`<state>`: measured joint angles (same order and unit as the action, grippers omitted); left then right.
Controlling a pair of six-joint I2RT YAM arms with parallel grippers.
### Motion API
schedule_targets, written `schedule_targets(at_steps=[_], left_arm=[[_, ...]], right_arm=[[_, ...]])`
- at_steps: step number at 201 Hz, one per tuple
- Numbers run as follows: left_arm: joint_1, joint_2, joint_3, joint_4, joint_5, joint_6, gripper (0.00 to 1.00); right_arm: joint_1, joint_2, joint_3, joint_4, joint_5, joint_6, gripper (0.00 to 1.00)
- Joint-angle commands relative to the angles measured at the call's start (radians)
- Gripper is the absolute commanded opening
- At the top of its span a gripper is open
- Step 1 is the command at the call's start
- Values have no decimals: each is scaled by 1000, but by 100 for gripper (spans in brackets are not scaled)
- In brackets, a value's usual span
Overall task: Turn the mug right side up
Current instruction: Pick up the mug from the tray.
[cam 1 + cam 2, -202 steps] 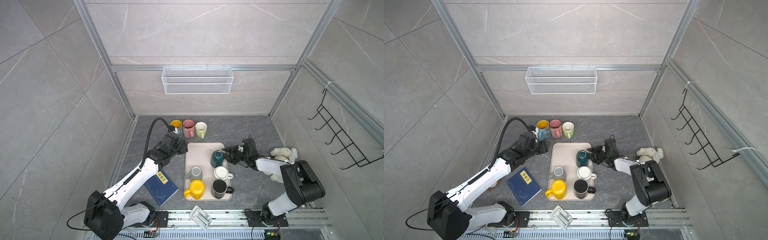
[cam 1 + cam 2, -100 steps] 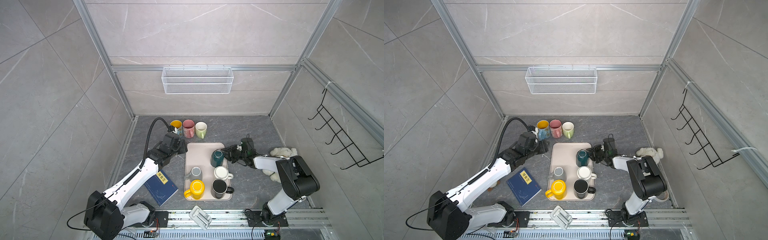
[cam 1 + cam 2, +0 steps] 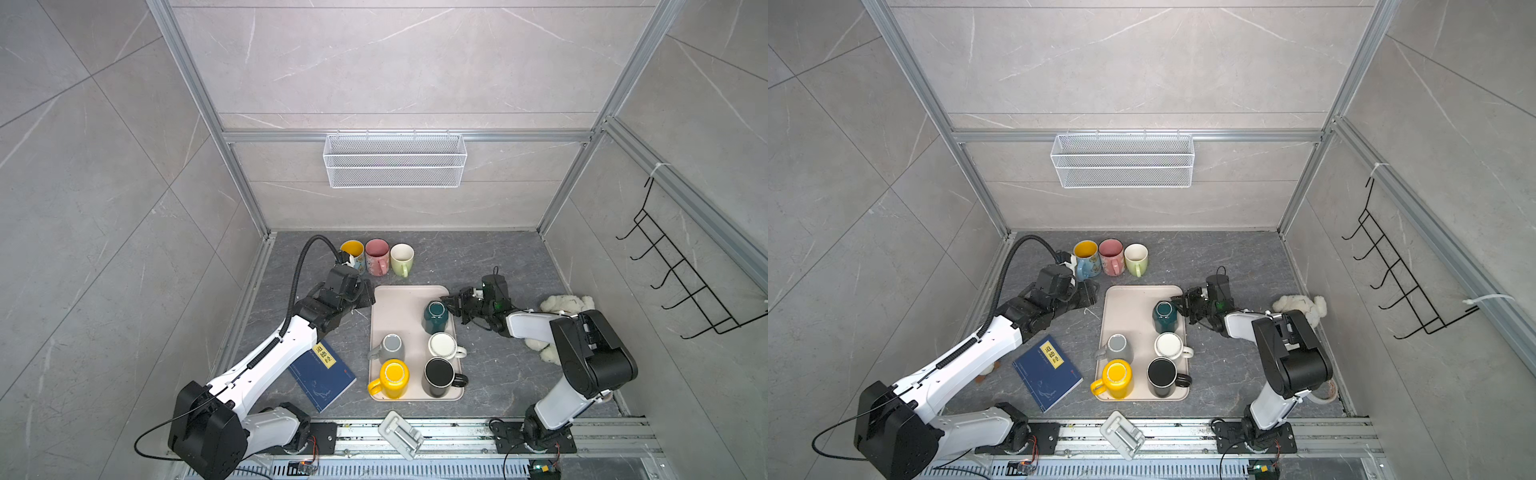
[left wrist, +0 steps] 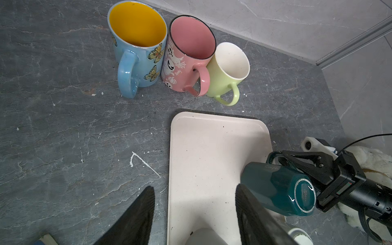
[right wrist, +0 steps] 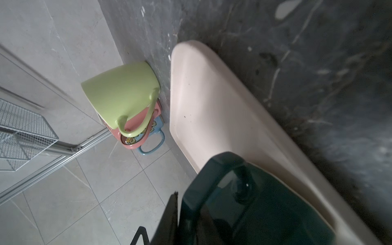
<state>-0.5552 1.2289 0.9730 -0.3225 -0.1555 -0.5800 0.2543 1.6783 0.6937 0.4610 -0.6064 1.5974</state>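
Observation:
A dark teal mug (image 3: pixel 435 316) (image 3: pixel 1165 316) stands bottom up at the back right of the beige tray (image 3: pixel 397 301). My right gripper (image 3: pixel 452 305) (image 3: pixel 1182 306) reaches in from the right and is shut on the mug's handle (image 5: pixel 203 191). The right wrist view shows a dark finger (image 5: pixel 169 214) pressed against the handle's outer side. The left wrist view shows the mug (image 4: pixel 275 186) with its base ring up and the right gripper's fingers (image 4: pixel 297 160) round the handle. My left gripper (image 3: pixel 365 296) (image 4: pixel 195 203) is open over the tray's back left edge, with nothing between its fingers.
Several more mugs stand on the tray: grey (image 3: pixel 390 347), white (image 3: pixel 444 345), yellow (image 3: pixel 392 376) and black (image 3: pixel 439 374). Three upright mugs, blue (image 3: pixel 353 254), pink (image 3: pixel 377 257) and green (image 3: pixel 402 258), line the back. A blue book (image 3: pixel 322 374) lies front left, a plush toy (image 3: pixel 561 305) right.
The right gripper's jaws have closed on the teal mug's handle, and the arm has drawn in slightly toward the mug. The left arm has not moved.

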Motion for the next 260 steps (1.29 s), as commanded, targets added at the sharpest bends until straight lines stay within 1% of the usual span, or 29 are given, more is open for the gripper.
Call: schedule_targets(at_steps=[1, 15, 31, 74, 118, 166, 186, 207, 219, 242, 260], left_arm=[[7, -6, 22, -17, -16, 5, 63], [5, -8, 21, -17, -18, 5, 63], [5, -8, 22, -15, -18, 5, 63], [5, -1, 26, -12, -14, 6, 63], [5, 19, 36, 1, -1, 7, 63], [7, 32, 46, 8, 9, 9, 63], [5, 33, 52, 10, 9, 14, 63], [6, 32, 63, 5, 11, 30, 63], [6, 34, 75, 2, 11, 39, 63], [5, 41, 102, 0, 15, 66, 63], [5, 51, 132, -2, 26, 85, 63]], right_arm=[[3, 18, -5, 17, 23, -23, 11], [3, 15, -2, 22, 22, -24, 7], [3, 8, 1, 29, 19, -28, 0], [9, -52, 6, 72, 2, -64, 0], [22, -137, 49, 9, -9, -188, 0], [57, -180, 113, -87, -4, -336, 0], [80, -206, 149, -145, 14, -421, 0], [116, -249, 208, -275, 73, -566, 0], [143, -274, 254, -379, 134, -679, 0], [224, -304, 365, -603, 297, -886, 0], [271, -313, 406, -666, 381, -988, 0]])
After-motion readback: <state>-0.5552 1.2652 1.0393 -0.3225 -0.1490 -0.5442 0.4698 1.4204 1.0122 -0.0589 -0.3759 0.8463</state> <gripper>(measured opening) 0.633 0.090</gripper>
